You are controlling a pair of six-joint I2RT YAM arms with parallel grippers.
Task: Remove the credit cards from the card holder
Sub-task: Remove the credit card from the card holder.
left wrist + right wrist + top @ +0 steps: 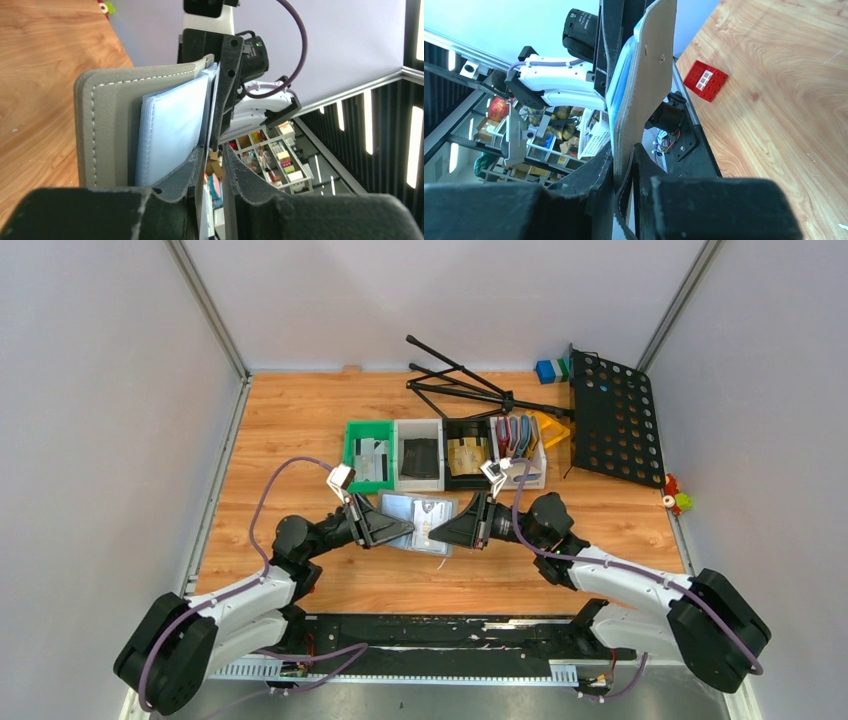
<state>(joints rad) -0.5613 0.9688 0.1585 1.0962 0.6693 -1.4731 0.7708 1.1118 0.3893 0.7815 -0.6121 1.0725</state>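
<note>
Holder (425,512) spans the gap between the two grippers, opened flat, just in front of the bin row. It is held well clear of the wood. The left gripper's fingertips are at its middle, not yet closed, and the right gripper (440,533) pinches its right edge. In the left wrist view the fingers (182,175) are slightly open around a thin inner sheet, with the grey stitched flap (105,125) and pale blue pockets (172,125) layered beside it. In the right wrist view the fingers (589,175) squeeze the opposite flap (649,85).

There is one holder and two grippers. Four bins stand in a row: green (368,425), white (418,424), black (467,423) and another white one (525,483), which holds red and blue wallets (515,435) on edge. Pale flat cards (372,462) lie in the green bin, but their count is unclear. A white card sits in one of the holder's pockets.

Bare wood lies between the holder and the arm bases, and also to the left. A black music stand (615,415) lies far right, well apart. A red block (707,80) rests near the table's edge.
</note>
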